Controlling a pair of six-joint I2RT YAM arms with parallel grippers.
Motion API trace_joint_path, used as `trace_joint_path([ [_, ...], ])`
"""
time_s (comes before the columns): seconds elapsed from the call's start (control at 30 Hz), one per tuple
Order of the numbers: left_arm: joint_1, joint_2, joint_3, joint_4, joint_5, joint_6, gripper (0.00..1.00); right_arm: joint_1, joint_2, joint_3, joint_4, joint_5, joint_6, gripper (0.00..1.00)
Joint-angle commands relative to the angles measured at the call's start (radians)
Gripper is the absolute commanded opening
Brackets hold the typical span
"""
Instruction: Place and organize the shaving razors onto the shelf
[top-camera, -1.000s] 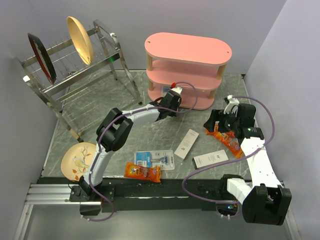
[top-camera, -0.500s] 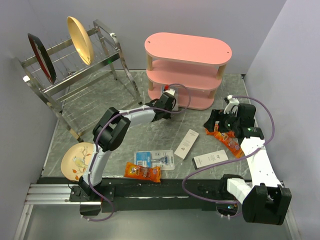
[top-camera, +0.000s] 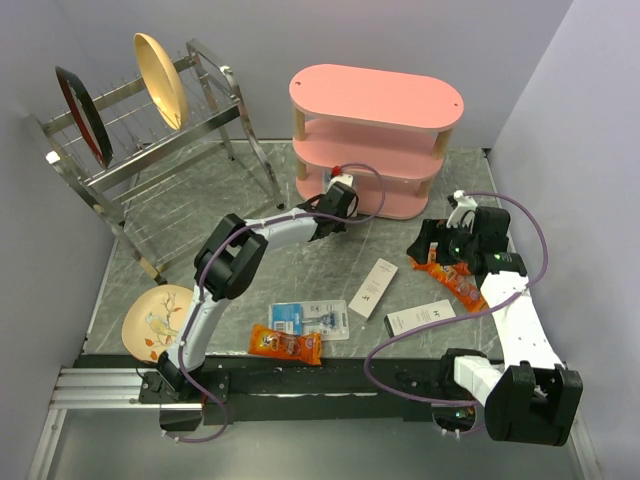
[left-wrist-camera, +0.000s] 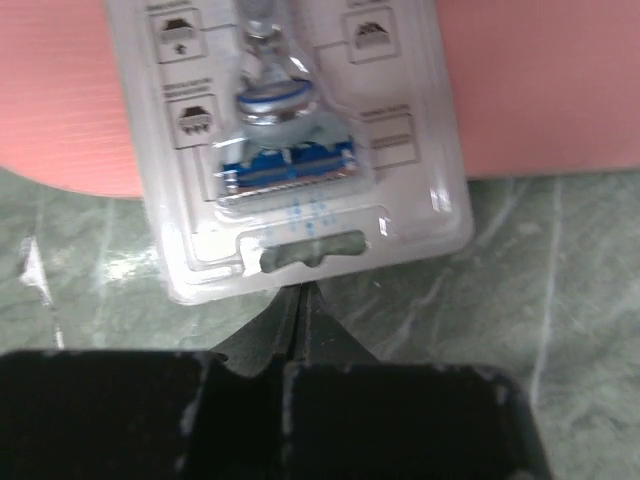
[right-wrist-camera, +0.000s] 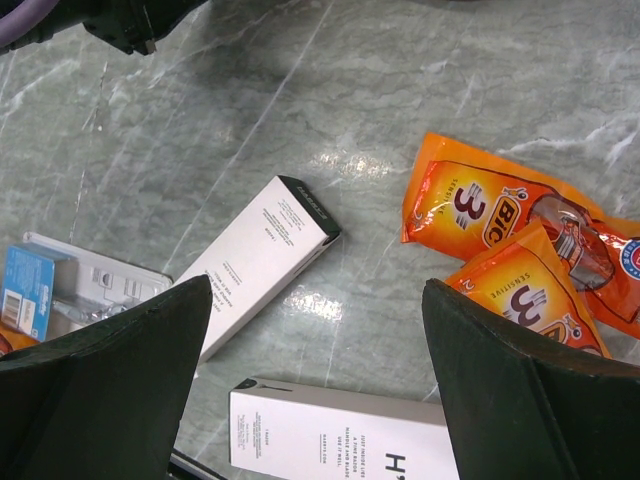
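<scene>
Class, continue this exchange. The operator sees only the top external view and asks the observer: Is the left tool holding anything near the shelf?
Observer: Yes. In the left wrist view the left tool is shut on the bottom edge of a razor pack.
Operator: Is the pack on the shelf?
Observer: Partly. Its top lies over a pink board of the shelf, its bottom over the table.
Operator: And the right tool?
Observer: The right wrist view shows the right tool open and empty above orange packets and a white box.
</scene>
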Motion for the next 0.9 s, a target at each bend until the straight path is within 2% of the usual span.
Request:
trace_joint_path([
  [0.0, 0.002, -0.007, 0.041, 0.026, -0.141, -0.018, 0.01, -0.009, -0.001, 0.010, 0.022, 0.001, -0.013, 0.92],
  [0.17, 0.002, -0.039, -0.020, 0.057, -0.254, -0.038, 0.01, -0.009, -0.010, 0.005, 0.025, 0.005, -0.007, 0.92],
  [0.37, -0.001, -0.037, -0.023, 0.061, -0.252, -0.049, 0.01, -0.009, -0.018, 0.002, 0.027, 0.007, -0.002, 0.92],
  [0.5, -0.012, -0.080, -0.060, 0.041, -0.123, -0.038, 0.01, -0.009, -0.016, 0.007, 0.019, 0.005, -0.007, 0.92],
  [0.53, -0.016, -0.129, -0.082, 0.040, -0.041, -0.037, 0.01, -0.009, -0.018, 0.011, 0.008, 0.007, -0.016, 0.92],
  [0.63, -0.039, -0.279, -0.229, 0.055, 0.085, -0.018, 0.03, -0.008, -0.024, 0.018, -0.019, -0.004, -0.063, 0.92],
  [0.73, -0.044, -0.437, -0.374, 0.049, 0.228, 0.005, 0.16, 0.006, -0.029, 0.041, -0.050, -0.022, -0.141, 0.92],
  [0.77, -0.044, -0.468, -0.411, 0.031, 0.247, 0.014, 0.30, 0.050, -0.027, 0.050, -0.064, -0.035, -0.178, 0.92],
  [0.8, -0.044, -0.497, -0.425, -0.029, 0.265, 0.018, 0.38, 0.082, -0.029, 0.062, -0.084, -0.032, -0.220, 0.99],
  [0.83, -0.044, -0.546, -0.433, -0.061, 0.287, 0.020, 0.45, 0.107, -0.035, 0.079, -0.117, -0.027, -0.304, 1.00],
  [0.87, -0.044, -0.574, -0.459, -0.086, 0.302, 0.025, 0.53, 0.208, -0.041, 0.085, -0.134, -0.026, -0.345, 1.00],
])
